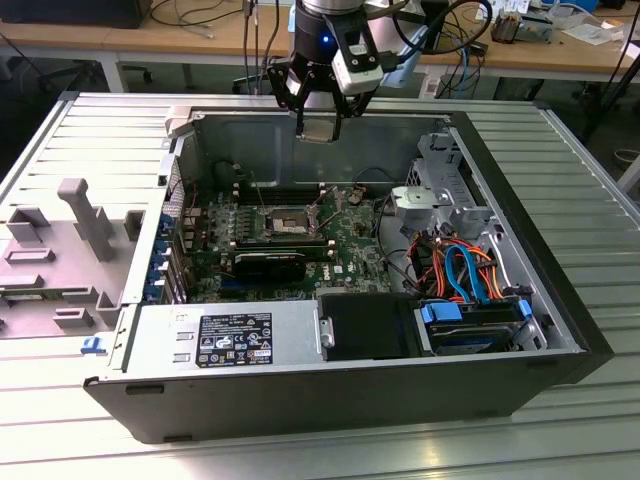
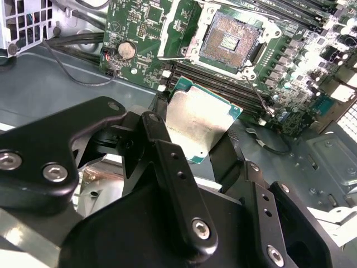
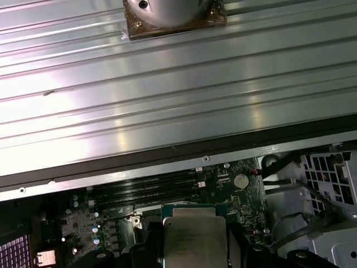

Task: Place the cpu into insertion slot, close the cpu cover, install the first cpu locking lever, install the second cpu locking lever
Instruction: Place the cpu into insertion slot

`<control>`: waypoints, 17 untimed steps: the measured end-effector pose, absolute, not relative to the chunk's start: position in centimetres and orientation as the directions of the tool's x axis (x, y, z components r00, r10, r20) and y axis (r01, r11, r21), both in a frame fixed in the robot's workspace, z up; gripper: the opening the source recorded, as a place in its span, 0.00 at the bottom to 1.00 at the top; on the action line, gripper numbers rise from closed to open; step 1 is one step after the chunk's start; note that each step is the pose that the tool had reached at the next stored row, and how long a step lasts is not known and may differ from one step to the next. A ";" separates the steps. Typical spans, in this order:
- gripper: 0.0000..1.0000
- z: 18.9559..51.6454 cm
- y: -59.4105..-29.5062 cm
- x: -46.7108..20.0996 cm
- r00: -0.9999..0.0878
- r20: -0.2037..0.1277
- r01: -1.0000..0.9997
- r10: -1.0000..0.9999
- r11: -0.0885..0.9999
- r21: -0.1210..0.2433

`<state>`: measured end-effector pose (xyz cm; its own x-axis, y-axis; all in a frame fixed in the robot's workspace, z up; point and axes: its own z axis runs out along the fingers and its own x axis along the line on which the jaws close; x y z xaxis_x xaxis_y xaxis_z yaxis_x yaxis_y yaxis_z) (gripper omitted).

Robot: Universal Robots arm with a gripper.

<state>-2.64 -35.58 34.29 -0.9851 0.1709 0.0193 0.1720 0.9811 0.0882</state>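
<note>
The black, jointed metal fingers are closed narrowly on the cpu, pinching two opposite edges. The cpu is a thin flat square with a dull, brushed silver top and a green rim, and it sits slightly tilted between them. In the exterior view the cpu hangs in the fingers above the far wall of the open computer case, touching nothing else.

Below the fingers and well apart from them lies the insertion slot. It is a square socket with a dark, finely dotted, gold-tinted centre inside a bright silver rim, set in the green board. Long black memory slots run between the held cpu and the socket. The air straight under the fingers is open. Bundled orange and blue cables sit off to one side, towards the exterior view's right. The case rests on a ribbed, shiny metal desk.
</note>
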 end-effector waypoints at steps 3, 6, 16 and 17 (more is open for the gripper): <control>0.55 34.3 -35.6 -2.6 -0.985 0.019 0.174 0.173 0.981 0.088; 0.55 34.2 -35.6 -2.6 -0.984 0.019 0.176 0.175 0.980 0.088; 0.55 34.1 -35.6 -2.6 -0.983 0.019 0.184 0.183 0.979 0.088; 0.55 34.1 -35.6 -2.6 -0.983 0.019 0.184 0.183 0.979 0.088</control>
<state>-2.64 -35.58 34.14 -0.9829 0.1831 0.0193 0.1841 0.9790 0.0880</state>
